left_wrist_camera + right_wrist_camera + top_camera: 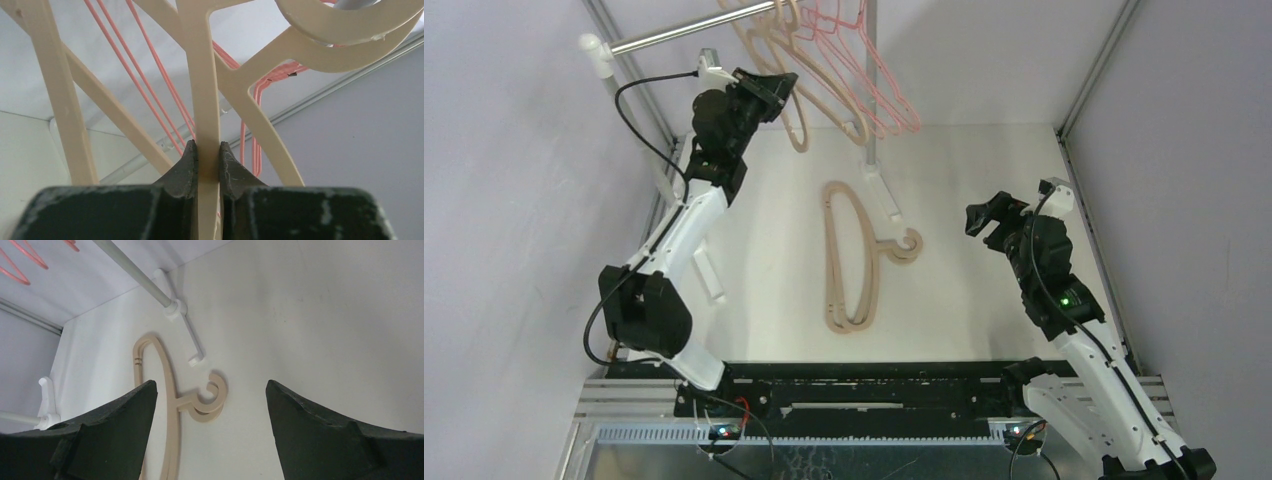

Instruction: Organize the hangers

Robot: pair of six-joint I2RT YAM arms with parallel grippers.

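Observation:
Beige hangers [782,62] and thin pink-red wire hangers [874,85] hang from the silver rail [686,32] at the back. My left gripper [776,90] is raised at the rail and shut on the bar of a hanging beige hanger [206,90]; the pink ones [150,75] hang behind it. Two stacked beige hangers [852,255] lie flat in the middle of the table, hooks pointing right. My right gripper [992,215] is open and empty to their right; they show between its fingers [197,402].
White posts carry the rail: one foot [882,190] stands just behind the lying hangers, another [709,275] at the left beside my left arm. Grey walls close in left, right and back.

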